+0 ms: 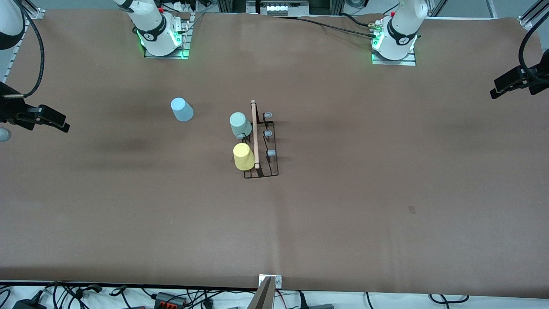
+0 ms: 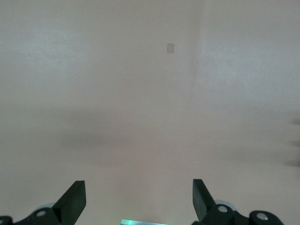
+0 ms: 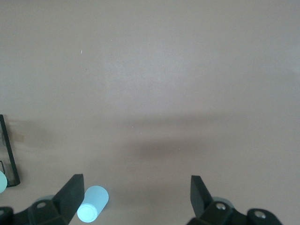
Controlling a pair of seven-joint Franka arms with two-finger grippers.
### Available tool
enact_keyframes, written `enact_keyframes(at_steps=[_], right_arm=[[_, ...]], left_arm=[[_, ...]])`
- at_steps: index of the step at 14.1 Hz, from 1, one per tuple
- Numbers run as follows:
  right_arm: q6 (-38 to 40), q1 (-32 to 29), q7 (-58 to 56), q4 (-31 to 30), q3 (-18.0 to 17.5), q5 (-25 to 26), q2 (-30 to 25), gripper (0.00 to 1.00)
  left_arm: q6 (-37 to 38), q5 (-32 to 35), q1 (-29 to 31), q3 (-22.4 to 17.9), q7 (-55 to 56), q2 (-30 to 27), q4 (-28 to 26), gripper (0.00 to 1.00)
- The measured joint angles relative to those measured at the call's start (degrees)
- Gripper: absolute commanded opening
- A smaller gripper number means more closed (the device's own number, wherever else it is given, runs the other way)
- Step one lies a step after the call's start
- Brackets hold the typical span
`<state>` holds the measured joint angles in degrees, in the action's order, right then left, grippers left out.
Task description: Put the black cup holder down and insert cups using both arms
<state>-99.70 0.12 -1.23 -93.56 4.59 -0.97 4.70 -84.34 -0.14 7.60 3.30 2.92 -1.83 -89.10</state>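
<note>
I've got both claws open and empty; light blue cup (image 1: 182, 110) lies toward my right arm's end, so right gripper (image 3: 133, 194) goes, left gripper (image 2: 138, 197) waits.

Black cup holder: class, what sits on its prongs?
On the black cup holder, the mint-green cup and yellow cup cover two prongs, hiding them. Four prongs show bare.

black holder (image 1: 272, 159), yellow cup (image 1: 243, 157), brown table (image 1: 386, 171)

A brown paper-like sheet (image 1: 386, 193) covered the counter, creased faintly down its middle. Nearer the front camera than the counter's edge, tangled black cables (image 1: 128, 296) lay on a white surface. Beside the counter's ends, black grippers (image 1: 514, 81) jutted inward.
</note>
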Motion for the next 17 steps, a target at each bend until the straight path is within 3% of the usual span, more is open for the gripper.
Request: enact_keyframes(at_steps=[10,14,17], right_arm=[[-0.41,-0.33,0.0,0.02,-0.11,0.0,0.0,1.0],[-0.35,-3.38,0.0,0.03,-3.81,0.0,0.0,1.0],[0.11,-3.53,0.0,0.03,-4.13,0.0,-0.09,1.0]], left_arm=[[0.0,0.0,0.0,-0.1,0.0,0.0,0.0,1.0],[0.0,0.0,0.0,-0.13,0.0,0.0,0.0,1.0],[0.0,0.0,0.0,-0.13,0.0,0.0,0.0,1.0]])
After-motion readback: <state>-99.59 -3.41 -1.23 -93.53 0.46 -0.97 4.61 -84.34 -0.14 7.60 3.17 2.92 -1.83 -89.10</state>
